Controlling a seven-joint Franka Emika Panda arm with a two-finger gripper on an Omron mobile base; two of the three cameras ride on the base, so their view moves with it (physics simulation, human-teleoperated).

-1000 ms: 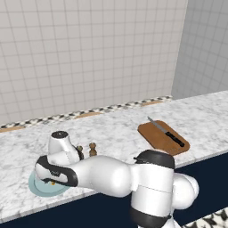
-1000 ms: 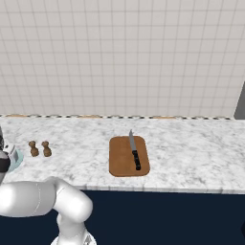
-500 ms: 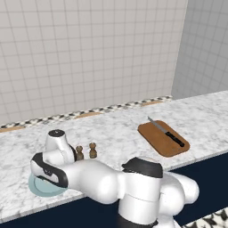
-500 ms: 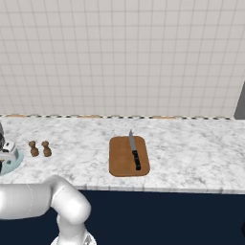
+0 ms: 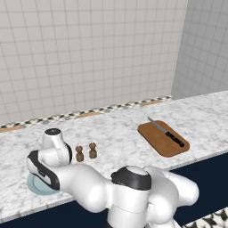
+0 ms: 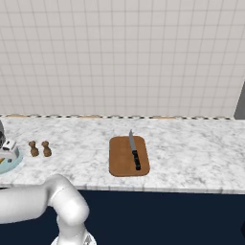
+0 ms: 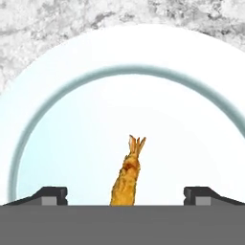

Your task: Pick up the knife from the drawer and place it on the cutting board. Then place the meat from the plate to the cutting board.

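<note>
- Over the plate (image 5: pixel 34 189) at the worktop's (image 5: pixel 120 138) left end, left base view: knife (image 5: pixel 165 132) already on cutting board (image 5: pixel 163 138). The arm hides the meat and the jaws.
- Right base view: plate (image 6: pixel 15 161) cut off at frame edge; the orange speck on it is hard to make out.
- Hand view: jaws wide open, holding nothing, tips straddling meat (image 7: pixel 127 177). Advice: descend centred, then close across its narrow width. Its lower end is cut off.
</note>
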